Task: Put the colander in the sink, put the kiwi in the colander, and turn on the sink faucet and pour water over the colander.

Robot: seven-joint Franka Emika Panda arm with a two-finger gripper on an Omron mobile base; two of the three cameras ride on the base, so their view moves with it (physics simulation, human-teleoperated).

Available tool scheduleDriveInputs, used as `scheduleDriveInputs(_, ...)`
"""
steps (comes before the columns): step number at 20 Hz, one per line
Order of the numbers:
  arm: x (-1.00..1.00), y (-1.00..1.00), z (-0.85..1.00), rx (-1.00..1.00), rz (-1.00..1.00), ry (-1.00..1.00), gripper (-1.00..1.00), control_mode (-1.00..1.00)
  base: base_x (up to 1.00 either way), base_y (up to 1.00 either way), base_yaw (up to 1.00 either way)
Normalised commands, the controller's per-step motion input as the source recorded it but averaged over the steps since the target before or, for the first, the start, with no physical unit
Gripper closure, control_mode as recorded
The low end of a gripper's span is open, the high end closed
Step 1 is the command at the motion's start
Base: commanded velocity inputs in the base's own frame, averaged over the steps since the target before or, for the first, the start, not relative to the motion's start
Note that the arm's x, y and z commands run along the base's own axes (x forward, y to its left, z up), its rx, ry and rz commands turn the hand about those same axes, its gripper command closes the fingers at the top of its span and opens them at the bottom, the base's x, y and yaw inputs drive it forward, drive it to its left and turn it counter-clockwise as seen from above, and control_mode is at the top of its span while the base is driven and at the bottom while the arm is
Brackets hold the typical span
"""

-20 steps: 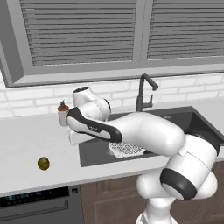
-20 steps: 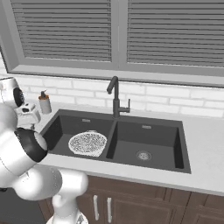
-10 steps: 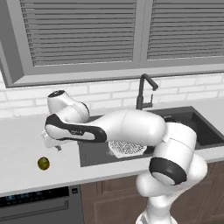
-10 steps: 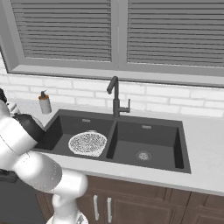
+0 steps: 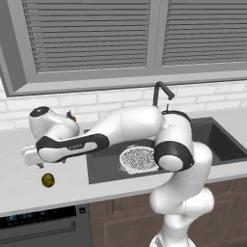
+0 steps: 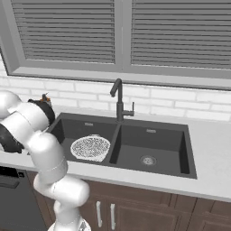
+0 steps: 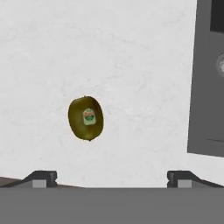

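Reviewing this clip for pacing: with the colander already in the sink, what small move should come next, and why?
Probably lower the open gripper onto the kiwi, shifting slightly to centre it. The kiwi lies alone on the counter, off-centre between the fingertips, and the colander sits empty in the sink.

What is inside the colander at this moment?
Nothing: the colander sits empty in the sink's left basin. The arm covers part of it in the left view. The kiwi lies on the counter.

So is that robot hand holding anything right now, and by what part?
Nothing is held. The gripper is open above the counter, and the kiwi lies apart from its fingertips.
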Motion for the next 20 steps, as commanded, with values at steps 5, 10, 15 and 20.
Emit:
scheduleDriveInputs(5,0.23,0.68,-0.07,0.0,-0.05,0.0,-1.0,-1.0,0.0,0.0,0.0)
scheduleDriveInputs(10,0.31,-0.03,-0.18,0.03,-0.01,0.0,-1.0,-1.0,0.0,0.0,0.0)
scheduleDriveInputs(15,0.11,-0.01,-0.21,0.0,0.0,0.0,-1.0,-1.0,0.0,0.0,0.0)
scheduleDriveInputs(20,0.0,-0.05,-0.35,0.01,0.0,0.0,-1.0,-1.0,0.0,0.0,0.0)
